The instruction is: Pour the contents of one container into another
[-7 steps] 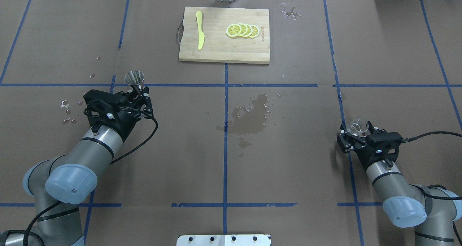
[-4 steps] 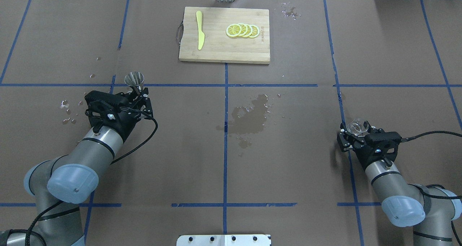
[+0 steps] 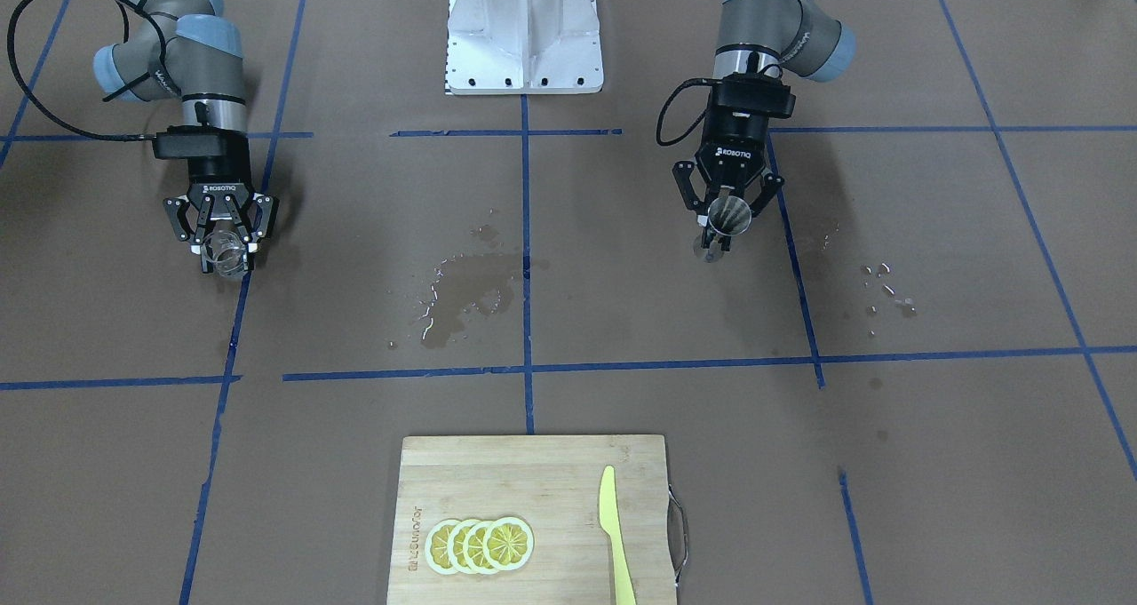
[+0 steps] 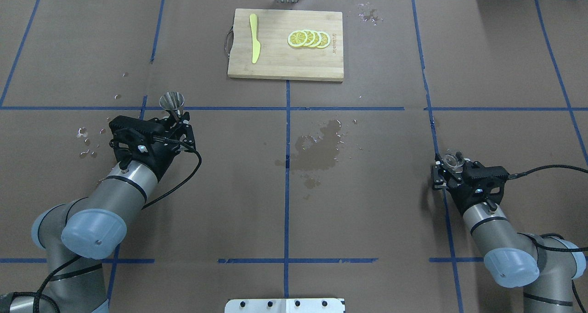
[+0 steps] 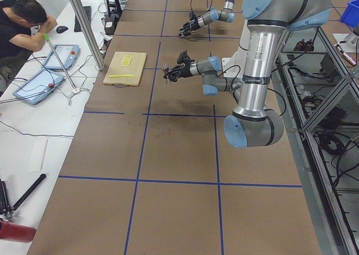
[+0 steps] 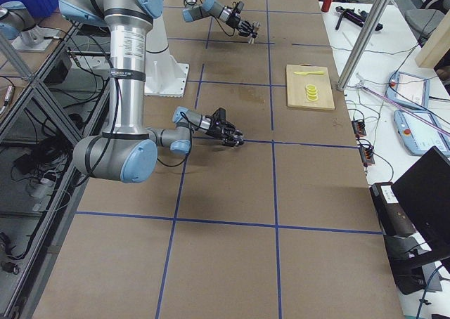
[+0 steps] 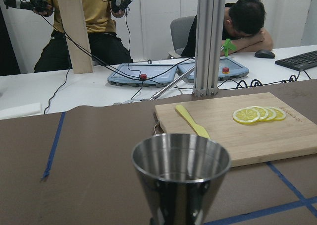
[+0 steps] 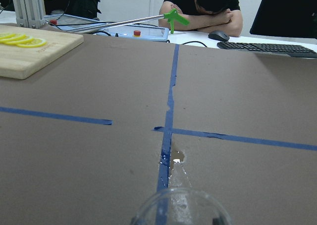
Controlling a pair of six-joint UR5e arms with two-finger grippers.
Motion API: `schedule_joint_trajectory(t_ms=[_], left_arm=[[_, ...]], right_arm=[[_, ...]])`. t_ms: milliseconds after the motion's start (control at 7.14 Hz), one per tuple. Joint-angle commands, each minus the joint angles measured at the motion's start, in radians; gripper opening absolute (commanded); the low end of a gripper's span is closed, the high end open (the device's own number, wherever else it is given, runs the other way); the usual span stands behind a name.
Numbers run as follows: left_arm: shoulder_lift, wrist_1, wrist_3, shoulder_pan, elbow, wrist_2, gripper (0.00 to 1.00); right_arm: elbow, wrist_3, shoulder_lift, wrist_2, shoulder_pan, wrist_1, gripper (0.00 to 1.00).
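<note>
The steel jigger [image 4: 172,100] stands upright with my left gripper [image 4: 178,118] shut on its narrow waist, left of the table's middle. The front-facing view shows the jigger [image 3: 730,217] between those fingers, well above the paper. Its open top cone [image 7: 181,170] fills the lower left wrist view. The clear glass cup [image 4: 454,159] sits in my right gripper [image 4: 449,167], which is shut on it, low over the table at the right. In the front-facing view the cup [image 3: 224,258] hangs at that gripper [image 3: 222,246]. Only its rim [image 8: 181,205] shows in the right wrist view.
A wooden cutting board [image 4: 285,67] at the far middle carries a yellow knife [image 4: 254,38] and lemon slices [image 4: 308,38]. A wet spill [image 4: 321,147] darkens the paper at the centre. Droplets [image 4: 85,136] lie left of the left gripper.
My right gripper has closed on the glass cup. The left arm and the jigger have barely moved.
</note>
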Motion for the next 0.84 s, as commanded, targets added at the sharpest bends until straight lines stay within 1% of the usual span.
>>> schedule_joint_trajectory(t_ms=[0,140,280,420,560,700], left_arm=[[-0.001,0.000,0.000,0.000,-0.003,0.000,0.00],[-0.003,0.000,0.003,0.002,-0.004,-0.001,0.00],[-0.028,0.000,0.014,0.003,-0.003,-0.011,0.00],[-0.085,0.008,0.020,0.011,0.008,-0.024,0.00],[-0.116,0.000,0.031,0.014,0.047,-0.059,0.00],[-0.147,0.000,0.032,0.032,0.072,-0.061,0.00]], right_arm=[[0.056,-0.022,0.000,0.065,0.047,0.000,0.00],[0.087,-0.149,0.001,0.085,0.082,-0.002,0.00],[0.127,-0.221,0.001,0.106,0.107,-0.002,0.00],[0.170,-0.275,0.000,0.157,0.124,-0.002,0.00],[0.219,-0.396,0.009,0.178,0.149,-0.008,0.00],[0.241,-0.468,0.048,0.220,0.174,-0.012,0.00]])
